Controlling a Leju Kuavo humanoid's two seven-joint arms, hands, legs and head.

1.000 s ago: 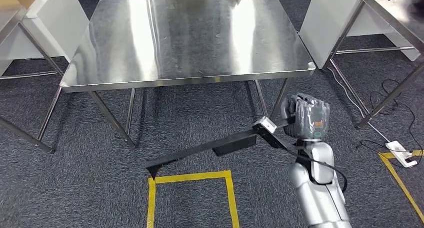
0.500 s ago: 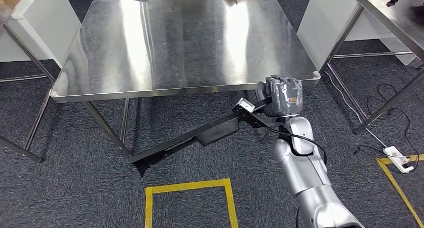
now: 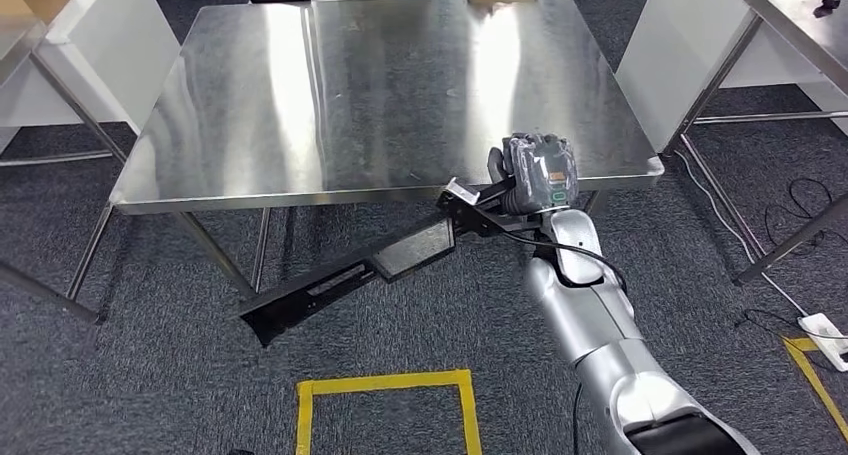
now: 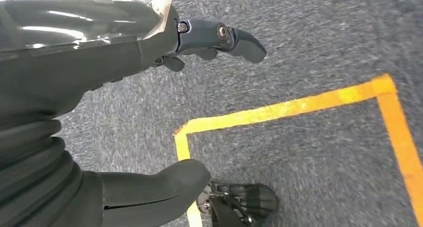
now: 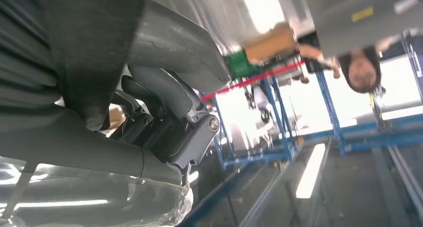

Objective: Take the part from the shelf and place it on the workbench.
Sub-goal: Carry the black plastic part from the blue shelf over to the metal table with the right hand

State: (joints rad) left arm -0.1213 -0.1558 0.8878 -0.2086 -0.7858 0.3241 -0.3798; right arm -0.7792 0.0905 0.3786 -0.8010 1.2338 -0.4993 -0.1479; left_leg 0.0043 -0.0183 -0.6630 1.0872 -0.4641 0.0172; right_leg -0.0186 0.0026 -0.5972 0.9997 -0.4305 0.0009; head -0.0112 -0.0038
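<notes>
My right hand [image 3: 538, 173] grips one end of a long black part [image 3: 350, 275] just at the front right edge of the steel workbench [image 3: 300, 95]. The part slants down and to the left, below the tabletop's level, and its far end hangs over the carpet. In the right wrist view the fingers [image 5: 169, 122] are curled around a dark slab [image 5: 90, 47]. My left hand [image 4: 75, 62] hangs over the carpet, with its fingers [image 4: 234, 37] and thumb [image 4: 154, 184] apart and nothing between them.
A yellow tape square [image 3: 385, 383] marks the carpet in front of me. Other steel tables stand at left [image 3: 40, 65] and right [image 3: 800, 5], with a white cabinet [image 3: 680, 45] and a power strip [image 3: 825, 327] on the right. A person [image 5: 361, 70] stands beyond.
My right hand has risen and moved forward-left with the part, from beside the table leg up to the workbench's front edge. The view has shifted slightly.
</notes>
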